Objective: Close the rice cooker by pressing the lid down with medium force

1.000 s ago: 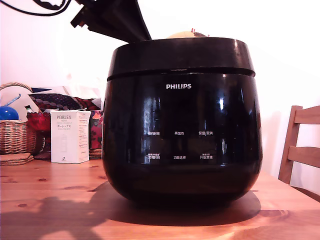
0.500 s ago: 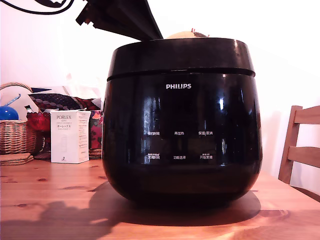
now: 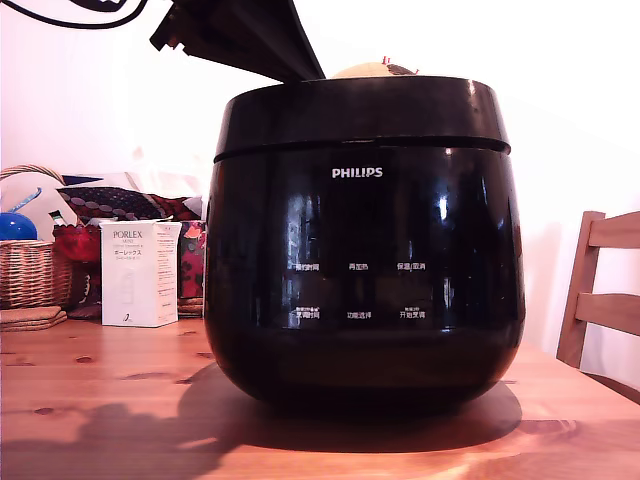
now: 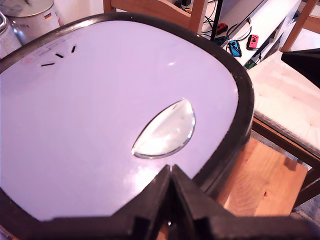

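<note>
The rice cooker, glossy black with a white PHILIPS logo, fills the middle of the exterior view on a wooden table. Its lid lies down flat on the body, with only a thin seam between them. In the wrist view the lid top reflects pale light and carries a silver oval button. My gripper is shut with nothing in it, its tips together just over the lid's rim beside that button. The arm reaches down behind the lid's upper edge, on the exterior view's left.
On the exterior view's left stand a wicker basket and a white PORLEX box. A wooden chair is at the right edge. The wrist view shows a cushioned chair beside the table and metal pots.
The arm has shifted a little toward the exterior view's right over the lid, then held still. The cooker and lid look the same.
</note>
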